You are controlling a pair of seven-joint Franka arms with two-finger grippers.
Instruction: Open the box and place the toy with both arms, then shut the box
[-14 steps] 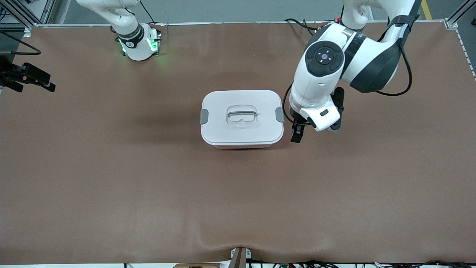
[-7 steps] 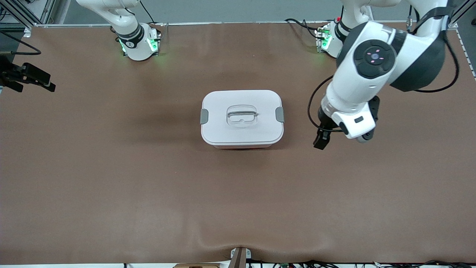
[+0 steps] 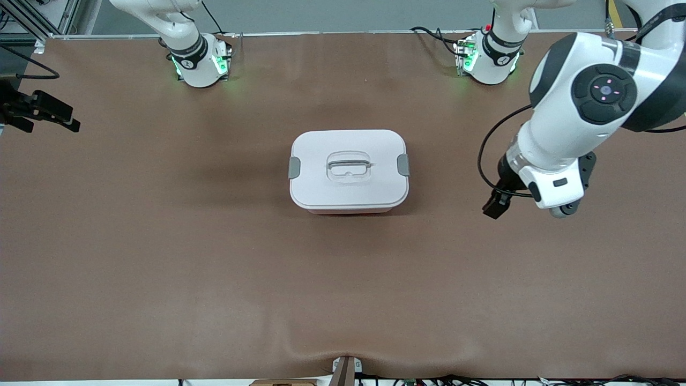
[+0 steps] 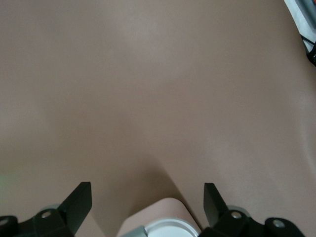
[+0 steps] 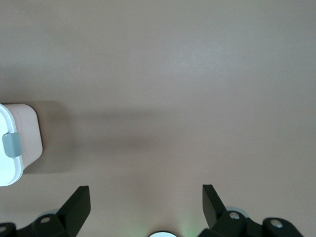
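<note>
- the box (image 3: 349,170) is a rounded-rectangular container with a white lid (image 3: 348,153) shut on top; only a thin strip of the pale pink tub shows under the lid's near edge.
- a recessed clear handle (image 3: 349,165) sits in the middle of the lid, and a grey clip (image 3: 294,168) sits on each short side, the other clip (image 3: 403,165) toward the left arm's end.
- the box stands in the middle of the brown desk (image 3: 214,279), upright; what is inside cannot be seen through the lid.
- the left pincer (image 3: 496,204) hangs over bare desk at about 3 o'clock from the box in the front view, well apart from it; in the left wrist view its fingers (image 4: 79,201) stand wide apart, holding nothing.
- the right pincer (image 3: 45,112) waits over the desk's edge at about 9 o'clock from the box, toward the right arm's end; its fingers (image 5: 77,205) are also spread wide and empty, with a corner of the box showing in the right wrist view.
</note>
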